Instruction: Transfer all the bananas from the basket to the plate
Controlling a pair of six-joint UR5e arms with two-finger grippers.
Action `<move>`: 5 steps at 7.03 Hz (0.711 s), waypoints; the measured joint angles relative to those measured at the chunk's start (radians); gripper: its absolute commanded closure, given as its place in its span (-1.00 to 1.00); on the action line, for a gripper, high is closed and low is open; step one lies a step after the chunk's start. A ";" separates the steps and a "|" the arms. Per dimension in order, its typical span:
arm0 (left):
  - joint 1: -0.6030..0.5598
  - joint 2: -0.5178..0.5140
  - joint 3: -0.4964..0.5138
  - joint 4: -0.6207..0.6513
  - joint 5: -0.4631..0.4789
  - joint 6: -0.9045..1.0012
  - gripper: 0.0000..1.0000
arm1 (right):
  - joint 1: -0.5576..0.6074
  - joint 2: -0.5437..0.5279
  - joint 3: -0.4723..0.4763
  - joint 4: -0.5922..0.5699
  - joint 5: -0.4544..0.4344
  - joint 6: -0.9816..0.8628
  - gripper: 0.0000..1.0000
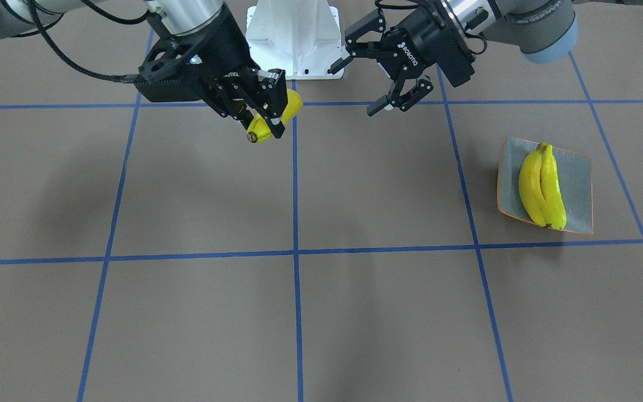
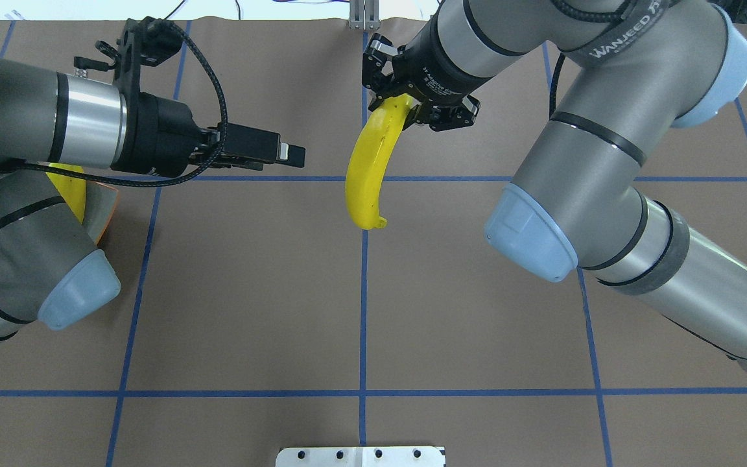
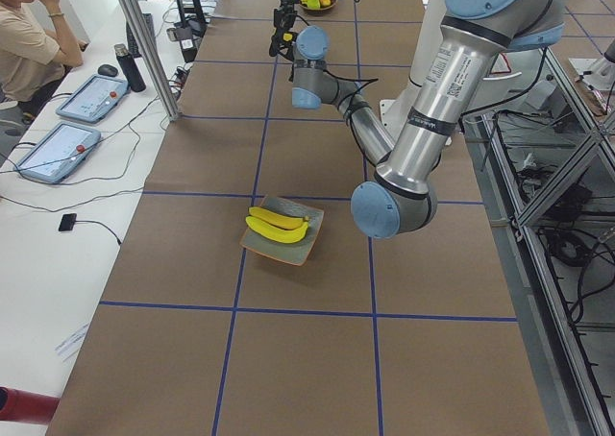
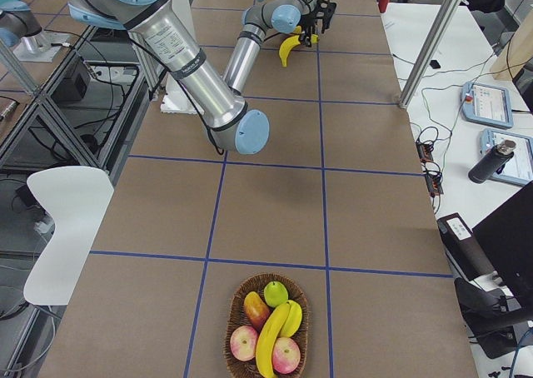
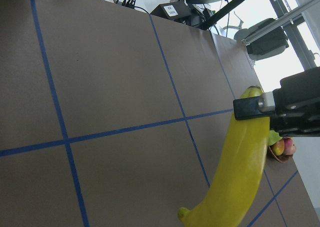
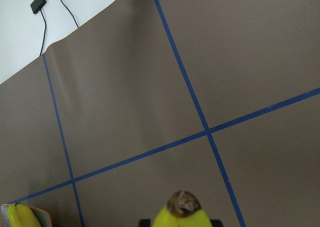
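Note:
My right gripper [image 1: 265, 116] is shut on one end of a yellow banana [image 2: 366, 162], held in the air over the table's middle line near the robot base. The left gripper [image 1: 355, 88] hangs open and empty just beside it, fingers pointing at the banana. Two bananas [image 1: 542, 187] lie side by side on the grey-green plate [image 1: 578, 178] on the robot's left side. The woven basket [image 4: 236, 311] at the table's right end holds another banana [image 4: 271, 345]. In the overhead view the left arm hides most of the plate [image 2: 106, 209].
Apples and other fruit [image 4: 246, 341] share the basket. The white robot base [image 1: 293, 39] stands behind both grippers. A person [image 3: 24, 42] sits at a side desk with tablets [image 3: 58, 148]. Blue tape lines cross the brown table [image 1: 198, 184].

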 measured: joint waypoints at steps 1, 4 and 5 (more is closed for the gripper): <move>0.017 -0.014 0.003 0.000 0.001 0.001 -1.00 | -0.014 0.033 0.000 -0.056 -0.004 0.001 1.00; 0.065 -0.032 0.008 0.001 0.036 0.003 -1.00 | -0.030 0.088 -0.002 -0.128 -0.009 0.007 1.00; 0.080 -0.038 0.010 0.000 0.054 0.003 -0.99 | -0.032 0.095 -0.002 -0.130 -0.009 0.007 1.00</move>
